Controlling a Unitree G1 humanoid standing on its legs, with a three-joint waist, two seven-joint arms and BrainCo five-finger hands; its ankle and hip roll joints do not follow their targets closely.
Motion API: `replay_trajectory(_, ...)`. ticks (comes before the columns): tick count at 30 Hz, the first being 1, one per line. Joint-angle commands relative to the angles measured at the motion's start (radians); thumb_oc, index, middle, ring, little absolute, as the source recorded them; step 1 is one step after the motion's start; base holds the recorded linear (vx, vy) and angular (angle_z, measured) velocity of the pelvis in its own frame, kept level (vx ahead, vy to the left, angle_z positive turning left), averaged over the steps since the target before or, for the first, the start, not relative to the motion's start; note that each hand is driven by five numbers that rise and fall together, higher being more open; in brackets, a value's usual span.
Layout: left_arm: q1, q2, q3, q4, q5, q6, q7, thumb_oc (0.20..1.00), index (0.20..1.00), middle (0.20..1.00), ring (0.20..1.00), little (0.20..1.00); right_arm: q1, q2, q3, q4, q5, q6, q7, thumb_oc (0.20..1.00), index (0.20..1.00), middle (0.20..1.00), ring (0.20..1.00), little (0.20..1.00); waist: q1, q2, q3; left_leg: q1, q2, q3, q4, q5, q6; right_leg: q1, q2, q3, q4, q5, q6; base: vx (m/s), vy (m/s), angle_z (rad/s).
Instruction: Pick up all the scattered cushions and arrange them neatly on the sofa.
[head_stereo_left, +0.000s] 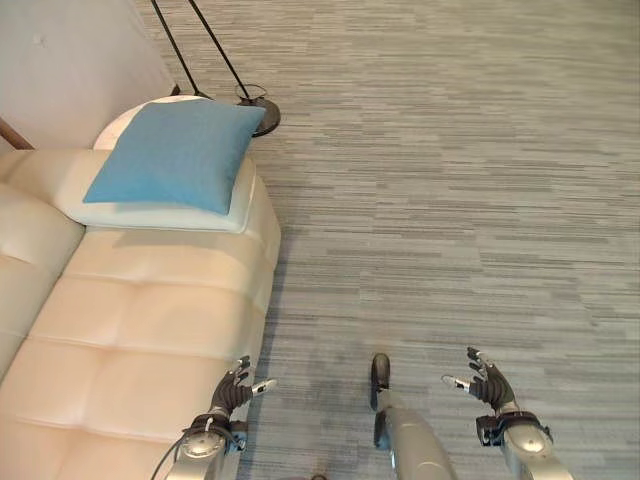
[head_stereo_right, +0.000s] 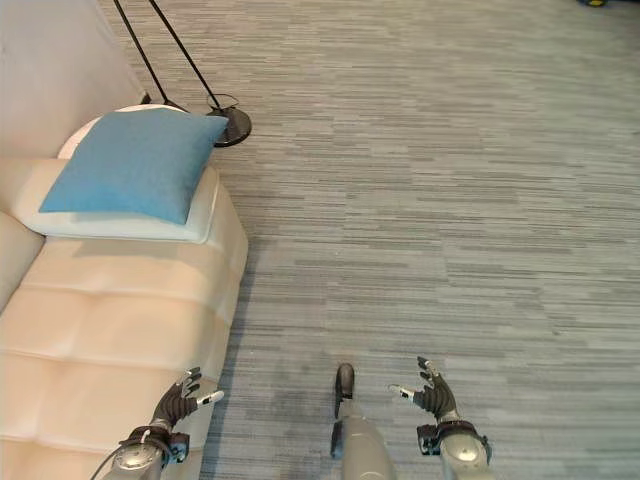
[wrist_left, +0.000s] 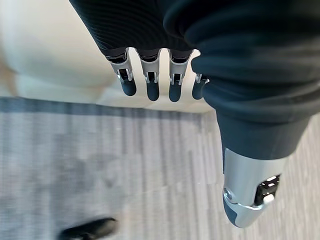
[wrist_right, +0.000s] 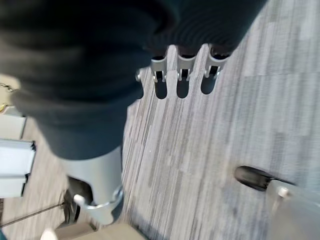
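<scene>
Blue cushion: square, plain woven fabric, lies flat and slightly turned, one corner pointing toward the floor lamp side. It rests on top of the sofa's cream armrest, which is larger, flat, and shows as a pale border along the blue one's near and outer edges. The cushion sits at the far end of my cream tufted sofa, on the armrest near its outer edge.
</scene>
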Motion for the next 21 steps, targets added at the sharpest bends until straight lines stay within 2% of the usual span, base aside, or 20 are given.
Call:
replay_trajectory(1,0.012,0.049,0.041,-0.034,-0.025,-0.034,0.026,1.0,1.0,1.0,1.0,1.0,-0.045,-0.048,-0.01,-0.076,0.011,-0.044,-0.017,1.0,1.0,1.0,1.0,1.0,0.04,-0.012,0.01,-0.186,0.092,0.14,0.216,0.214,-0.005,0.133,-0.013,-0.017,-0.089,-0.109,0.083,0.41,-0.204,-0.07)
replay_trajectory(2,0.011,0.045,0.048,-0.019,-0.034,-0.036,0.028,1.0,1.0,1.0,1.0,1.0,-0.049,-0.055,-0.007,-0.066,0.007,-0.042,-0.019,1.0,1.0,1.0,1.0,1.0,0.054,-0.012,0.012,-0.214,0.099,0.161,0.206,0.191,0.002,0.163,-0.01,-0.023,-0.092,-0.135,0.077,0.25,-0.096,-0.51)
replay_trajectory(3,0.011,0.045,0.048,-0.019,-0.034,-0.036,0.028,1.0,1.0,1.0,1.0,1.0,-0.05,-0.054,-0.007,-0.065,0.007,-0.042,-0.019,1.0,1.0,1.0,1.0,1.0,0.054,-0.015,0.011,-0.216,0.095,0.162,0.203,0.195,0.003,0.161,-0.014,-0.022,-0.093,-0.134,0.077,0.48,-0.092,-0.37)
replay_trajectory(5,0.01,0.039,0.057,0.03,-0.032,-0.033,0.036,1.0,1.0,1.0,1.0,1.0,-0.052,-0.067,-0.015,-0.066,-0.001,-0.039,-0.028,1.0,1.0,1.0,1.0,1.0,0.087,-0.015,0.013,-0.308,0.078,0.207,0.07,0.143,0.021,0.246,-0.014,-0.029,-0.113,-0.179,0.087,0.57,-0.047,-0.12)
replay_trajectory(6,0.012,0.04,0.059,0.042,-0.025,-0.032,0.037,1.0,1.0,1.0,1.0,1.0,-0.045,-0.071,-0.021,-0.067,-0.003,-0.039,-0.035,1.0,1.0,1.0,1.0,1.0,0.093,-0.013,0.012,-0.34,0.071,0.228,-0.022,0.146,0.025,0.279,-0.011,-0.034,-0.123,-0.197,0.092,0.33,0.01,0.19)
replay_trajectory(7,0.012,0.04,0.059,0.042,-0.025,-0.032,0.037,1.0,1.0,1.0,1.0,1.0,-0.045,-0.071,-0.021,-0.067,-0.003,-0.039,-0.035,1.0,1.0,1.0,1.0,1.0,0.093,-0.014,0.013,-0.336,0.069,0.228,-0.026,0.147,0.025,0.282,-0.013,-0.034,-0.123,-0.198,0.093,0.52,0.041,0.21)
replay_trajectory(8,0.018,0.041,0.065,0.049,-0.014,-0.025,0.04,1.0,1.0,1.0,1.0,1.0,-0.039,-0.077,-0.025,-0.063,-0.014,-0.034,-0.044,1.0,1.0,1.0,1.0,1.0,0.111,0.004,0.0,-0.358,0.065,0.237,-0.222,0.221,0.015,0.342,0.011,-0.037,-0.132,-0.234,0.095,0.53,0.053,0.16)
replay_trajectory(9,0.022,0.04,0.071,0.059,-0.014,-0.027,0.048,1.0,1.0,1.0,1.0,1.0,-0.029,-0.078,-0.024,-0.056,-0.019,-0.036,-0.049,1.0,1.0,1.0,1.0,1.0,0.118,0.01,0.001,-0.366,0.055,0.234,-0.309,0.276,0.001,0.361,0.022,-0.043,-0.126,-0.251,0.099,0.74,0.079,0.19)
replay_trajectory(10,0.024,0.037,0.077,0.071,-0.017,-0.025,0.051,1.0,1.0,1.0,1.0,1.0,-0.026,-0.076,-0.026,-0.048,-0.023,-0.036,-0.053,1.0,1.0,1.0,1.0,1.0,0.126,0.009,-0.002,-0.396,0.06,0.245,-0.372,0.293,-0.006,0.395,0.031,-0.038,-0.126,-0.279,0.099,0.61,0.07,0.09)
replay_trajectory(11,0.022,0.037,0.08,0.077,-0.016,-0.021,0.053,1.0,1.0,1.0,1.0,1.0,-0.024,-0.076,-0.03,-0.045,-0.025,-0.033,-0.054,1.0,1.0,1.0,1.0,1.0,0.13,0.01,-0.01,-0.411,0.062,0.252,-0.414,0.286,-0.012,0.426,0.035,-0.032,-0.126,-0.302,0.099,0.61,0.096,0.13)
replay_trajectory(13,0.029,0.038,0.096,0.091,-0.02,-0.018,0.059,1.0,1.0,1.0,1.0,1.0,-0.016,-0.07,-0.035,-0.045,-0.029,-0.029,-0.053,1.0,1.0,1.0,1.0,1.0,0.143,0.01,-0.015,-0.436,0.083,0.327,-0.472,0.323,-0.005,0.474,0.041,-0.028,-0.111,-0.338,0.1,0.58,0.135,0.13)
replay_trajectory(14,0.033,0.037,0.106,0.098,-0.024,-0.017,0.062,1.0,1.0,1.0,1.0,1.0,-0.014,-0.069,-0.037,-0.046,-0.03,-0.026,-0.05,1.0,1.0,1.0,1.0,1.0,0.15,0.009,-0.025,-0.444,0.085,0.335,-0.474,0.323,-0.006,0.502,0.041,-0.021,-0.106,-0.358,0.102,0.82,0.218,0.08)
replay_trajectory(15,0.054,0.037,0.127,0.113,-0.02,-0.012,0.059,1.0,1.0,1.0,1.0,1.0,-0.002,-0.059,-0.033,-0.054,-0.031,-0.025,-0.031,1.0,1.0,1.0,1.0,1.0,0.169,0.005,-0.051,-0.432,0.089,0.346,-0.45,0.359,0.02,0.539,0.046,-0.016,-0.087,-0.383,0.11,0.69,0.175,-0.01)
replay_trajectory(16,0.055,0.038,0.126,0.113,-0.02,-0.012,0.059,1.0,1.0,1.0,1.0,1.0,-0.001,-0.059,-0.033,-0.053,-0.031,-0.025,-0.031,1.0,1.0,1.0,1.0,1.0,0.165,-0.004,-0.053,-0.425,0.074,0.336,-0.454,0.345,0.015,0.544,0.035,-0.016,-0.084,-0.395,0.114,0.76,0.191,-0.09)
replay_trajectory(17,0.063,0.037,0.132,0.122,-0.015,-0.012,0.059,1.0,1.0,1.0,1.0,1.0,0.0,-0.056,-0.023,-0.039,-0.035,-0.031,-0.026,1.0,1.0,1.0,1.0,1.0,0.178,-0.026,-0.066,-0.455,0.055,0.318,-0.395,0.36,0.022,0.559,0.022,-0.01,-0.046,-0.38,0.125,0.45,0.108,-0.03)
replay_trajectory(18,0.057,0.04,0.129,0.139,-0.013,-0.01,0.059,1.0,1.0,1.0,1.0,1.0,0.006,-0.043,-0.026,-0.04,-0.041,-0.025,-0.026,1.0,1.0,1.0,1.0,1.0,0.177,-0.042,-0.07,-0.447,0.043,0.304,-0.363,0.349,0.03,0.533,0.001,-0.013,0.004,-0.348,0.14,0.57,0.19,0.13)
replay_trajectory(19,0.055,0.046,0.129,0.135,-0.017,-0.012,0.061,1.0,1.0,1.0,1.0,1.0,0.004,-0.038,-0.018,-0.033,-0.043,-0.024,-0.019,1.0,1.0,1.0,1.0,1.0,0.182,-0.058,-0.072,-0.431,0.024,0.295,-0.35,0.326,0.049,0.499,-0.018,-0.006,0.09,-0.287,0.168,0.53,0.287,0.11)
replay_trajectory(20,0.049,0.053,0.132,0.129,-0.029,-0.01,0.058,1.0,1.0,1.0,1.0,1.0,0.003,-0.024,-0.011,-0.046,-0.044,-0.026,-0.007,1.0,1.0,1.0,1.0,1.0,0.176,-0.068,-0.06,-0.394,0.017,0.295,-0.344,0.299,0.087,0.42,-0.052,0.003,0.285,-0.08,0.213,0.42,0.259,0.06)
replay_trajectory(21,0.049,0.053,0.132,0.129,-0.029,-0.01,0.058,1.0,1.0,1.0,1.0,1.0,0.003,-0.024,-0.011,-0.047,-0.044,-0.025,-0.007,1.0,1.0,1.0,1.0,1.0,0.177,-0.069,-0.06,-0.395,0.016,0.296,-0.344,0.299,0.087,0.418,-0.053,0.005,0.287,-0.081,0.214,0.38,0.244,0.02)
